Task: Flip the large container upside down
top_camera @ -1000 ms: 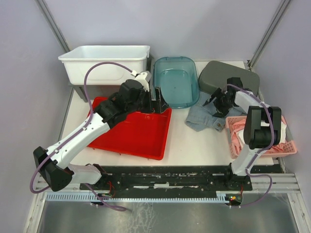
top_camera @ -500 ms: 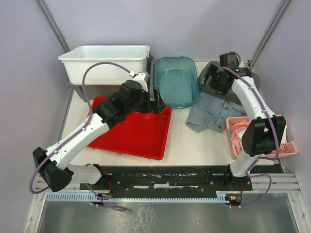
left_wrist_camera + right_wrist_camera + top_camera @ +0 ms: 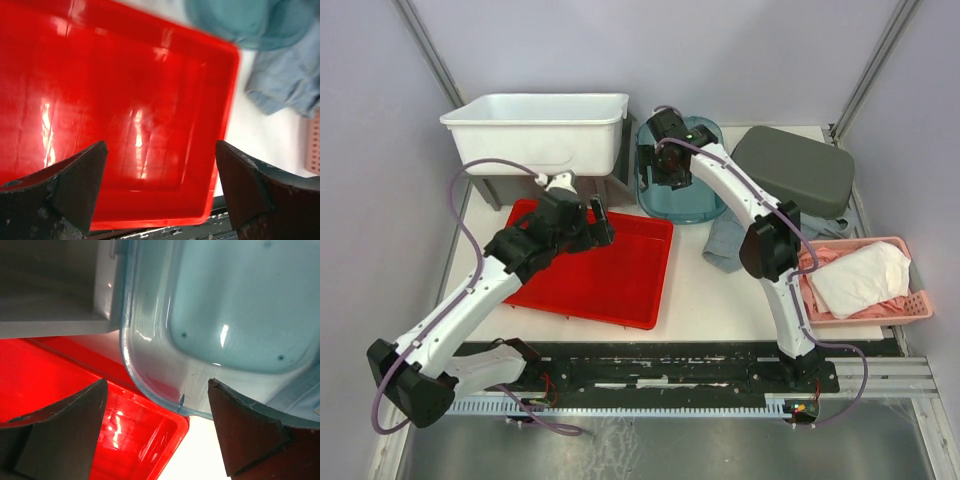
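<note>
While my right gripper hangs, fingers spread wide, over the near left corner of the blue-green container at the far middle, my left gripper hangs spread above the red tray

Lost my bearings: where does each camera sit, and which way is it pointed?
Top external: above and behind the bases, looking down the table; both arms show, left gripper over the red tray, right gripper at the teal tub.
Left wrist: on the left arm, facing down into the red tray; its open fingers frame the bottom.
Right wrist: on the right arm, facing down at the teal tub's corner beside the white bin; open fingers below.
Shared: both wrist views catch the red tray and teal tub.
</note>
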`<control>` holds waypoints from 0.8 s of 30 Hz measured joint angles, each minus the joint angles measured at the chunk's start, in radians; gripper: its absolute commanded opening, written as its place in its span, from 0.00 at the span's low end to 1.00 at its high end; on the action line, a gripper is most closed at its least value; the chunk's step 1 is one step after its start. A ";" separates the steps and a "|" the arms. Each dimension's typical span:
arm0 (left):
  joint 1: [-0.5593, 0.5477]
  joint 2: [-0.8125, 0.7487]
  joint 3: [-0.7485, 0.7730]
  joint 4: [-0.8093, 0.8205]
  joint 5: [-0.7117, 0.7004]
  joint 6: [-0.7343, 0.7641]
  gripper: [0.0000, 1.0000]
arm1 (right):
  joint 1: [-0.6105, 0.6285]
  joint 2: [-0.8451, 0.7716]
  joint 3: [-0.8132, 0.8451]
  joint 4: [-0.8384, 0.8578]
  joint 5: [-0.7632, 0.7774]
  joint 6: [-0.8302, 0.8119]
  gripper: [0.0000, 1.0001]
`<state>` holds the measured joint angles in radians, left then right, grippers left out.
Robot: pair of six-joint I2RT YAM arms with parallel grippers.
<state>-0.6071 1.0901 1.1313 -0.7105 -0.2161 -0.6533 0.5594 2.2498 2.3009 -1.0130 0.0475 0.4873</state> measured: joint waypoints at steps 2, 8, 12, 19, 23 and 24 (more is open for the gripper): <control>0.011 0.002 -0.089 -0.004 0.013 -0.036 0.94 | 0.016 0.047 0.007 -0.026 0.003 -0.020 0.88; 0.064 0.053 -0.287 0.019 0.066 -0.134 0.94 | 0.033 0.090 0.006 -0.058 0.017 -0.072 0.88; 0.120 0.101 -0.349 0.051 0.089 -0.182 0.94 | 0.048 0.091 0.004 -0.049 0.043 -0.114 0.88; 0.365 0.153 -0.412 0.087 0.106 -0.190 0.94 | 0.078 0.095 -0.051 -0.003 0.047 -0.148 0.89; 0.460 0.158 -0.443 0.075 0.105 -0.208 0.93 | 0.087 0.105 -0.057 0.017 0.054 -0.152 0.82; 0.475 0.157 -0.447 0.069 0.103 -0.216 0.93 | 0.087 0.109 -0.057 0.022 0.062 -0.152 0.78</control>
<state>-0.1322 1.2472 0.6842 -0.6418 -0.1135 -0.8688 0.6464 2.3589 2.2436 -0.9913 0.1093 0.3355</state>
